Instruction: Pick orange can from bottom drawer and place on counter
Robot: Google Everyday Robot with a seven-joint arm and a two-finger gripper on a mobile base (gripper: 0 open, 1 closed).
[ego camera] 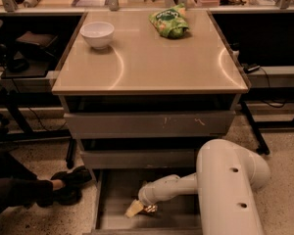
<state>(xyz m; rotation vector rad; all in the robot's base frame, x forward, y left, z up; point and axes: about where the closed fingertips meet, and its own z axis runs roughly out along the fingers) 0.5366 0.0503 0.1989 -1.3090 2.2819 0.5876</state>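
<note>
The bottom drawer (112, 199) is pulled open under the cabinet, showing its grey floor. My gripper (136, 208) reaches down into it from the right, on the end of the white arm (225, 190). The orange can (149, 209) shows as a small shiny orange-gold patch right at the gripper's tip, low in the drawer; most of it is hidden by the gripper. The beige counter (152, 62) is the cabinet's top, above the two shut drawers.
A white bowl (97, 34) stands at the counter's back left and a green snack bag (169, 22) at its back middle. A person's leg and black shoe (63, 185) lie on the floor left of the drawer. Desks stand on both sides.
</note>
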